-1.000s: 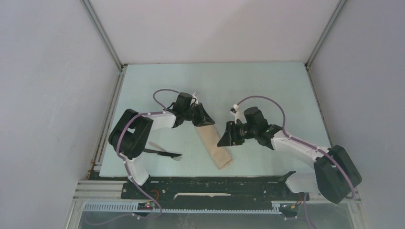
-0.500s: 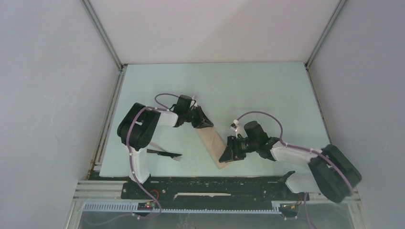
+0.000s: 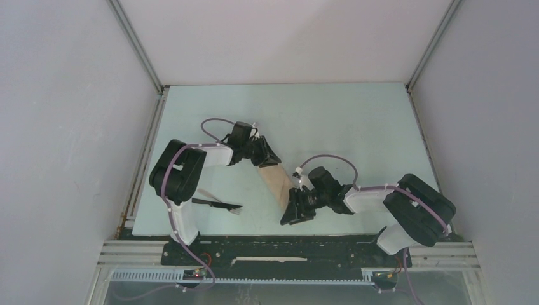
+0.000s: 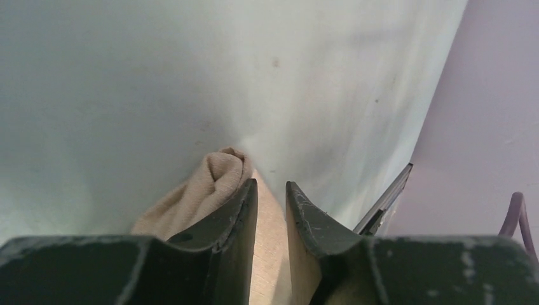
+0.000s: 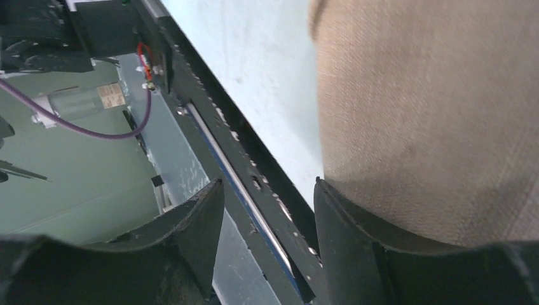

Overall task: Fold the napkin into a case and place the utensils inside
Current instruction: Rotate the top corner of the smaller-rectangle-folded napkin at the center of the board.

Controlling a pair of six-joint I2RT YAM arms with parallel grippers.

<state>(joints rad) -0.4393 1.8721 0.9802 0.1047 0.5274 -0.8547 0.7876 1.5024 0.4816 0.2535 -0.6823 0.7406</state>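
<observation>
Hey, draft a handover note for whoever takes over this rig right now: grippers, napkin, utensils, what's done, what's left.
Left gripper: fingers narrowly apart at the far end of the napkin, cloth showing in the gap; whether it is pinched is unclear.
Right gripper: open at the napkin's near end, cloth beside one finger, not between them.
Napkin: folded into a narrow strip on the table.
Utensils: on the table left of the napkin, outside it.
Done: most folding. Left: put the utensils inside.

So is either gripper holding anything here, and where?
The right gripper is open, holding nothing. The left gripper sits over the far end of the napkin, jaws narrowly apart; whether it pinches the cloth cannot be told.
</observation>
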